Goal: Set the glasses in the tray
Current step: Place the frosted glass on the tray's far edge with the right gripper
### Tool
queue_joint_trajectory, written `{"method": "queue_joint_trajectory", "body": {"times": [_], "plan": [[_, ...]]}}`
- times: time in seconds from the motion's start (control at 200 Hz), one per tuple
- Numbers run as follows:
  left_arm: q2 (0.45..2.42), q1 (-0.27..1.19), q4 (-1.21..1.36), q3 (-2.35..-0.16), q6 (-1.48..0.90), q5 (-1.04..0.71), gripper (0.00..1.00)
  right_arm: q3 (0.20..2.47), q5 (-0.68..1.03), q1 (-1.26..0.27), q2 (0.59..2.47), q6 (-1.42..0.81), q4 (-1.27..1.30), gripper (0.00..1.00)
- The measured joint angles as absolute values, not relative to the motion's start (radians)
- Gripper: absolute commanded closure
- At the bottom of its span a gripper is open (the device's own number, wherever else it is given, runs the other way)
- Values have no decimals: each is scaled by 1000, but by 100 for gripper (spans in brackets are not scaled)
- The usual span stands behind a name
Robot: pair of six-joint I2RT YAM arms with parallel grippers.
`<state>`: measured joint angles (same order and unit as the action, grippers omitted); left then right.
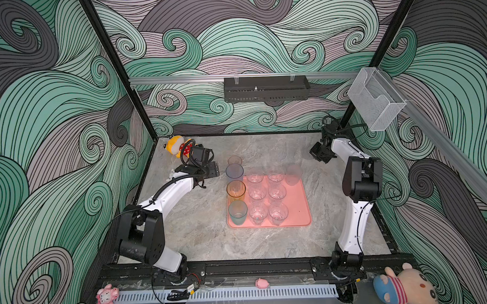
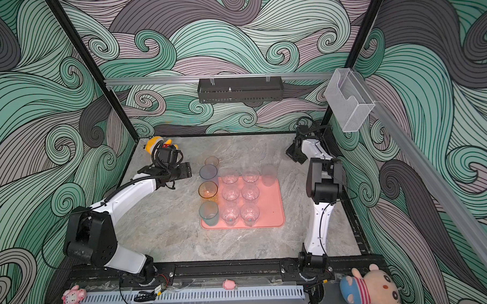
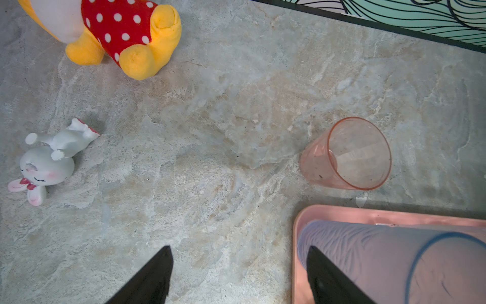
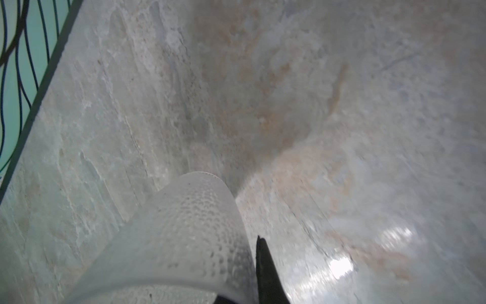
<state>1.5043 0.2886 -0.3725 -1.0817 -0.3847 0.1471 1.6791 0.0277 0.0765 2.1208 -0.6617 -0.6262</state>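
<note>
The salmon-pink tray (image 1: 297, 209) lies mid-table. In it stand a blue-grey glass (image 1: 234, 172), an orange glass (image 1: 236, 190), a teal glass (image 1: 238, 212) and several small clear glasses (image 1: 277, 192). A greyish glass (image 1: 293, 174) stands at its back right corner. A pink glass (image 3: 349, 155) stands on the table just behind the tray. My left gripper (image 3: 239, 265) is open and empty beside the blue-grey glass (image 3: 381, 258). At the back right, my right gripper (image 4: 249, 263) is shut on the wall of a clear dimpled glass (image 4: 184, 237); I cannot make this glass out in the top views.
A yellow plush in a red dotted dress (image 3: 118, 34) and a small white bunny figure (image 3: 50, 160) lie at the back left. A black basket (image 1: 266, 89) and a clear box (image 1: 375, 98) hang on the walls. More plush toys (image 1: 403, 287) sit along the front rail.
</note>
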Motion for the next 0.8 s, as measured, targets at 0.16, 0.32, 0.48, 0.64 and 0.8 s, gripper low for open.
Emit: {"method": "queue_joint_trajectory", "body": {"times": [0.16, 0.32, 0.48, 0.64, 0.8], "plan": [[1466, 289, -366, -1059, -378, 137, 19, 1486, 13, 40, 1904, -645, -611, 99], [1403, 300, -365, -1051, -355, 137, 19, 1317, -8, 10, 1689, -618, -588, 99], [1386, 318, -374, -1056, -338, 134, 19, 1169, -39, 0, 1518, -580, -622, 99], [1386, 337, -420, -1096, -325, 126, 20, 1063, -72, -33, 1410, -530, -688, 98], [1383, 360, -470, -1153, -326, 115, 20, 1019, -100, -120, 1374, -484, -762, 97]]}}
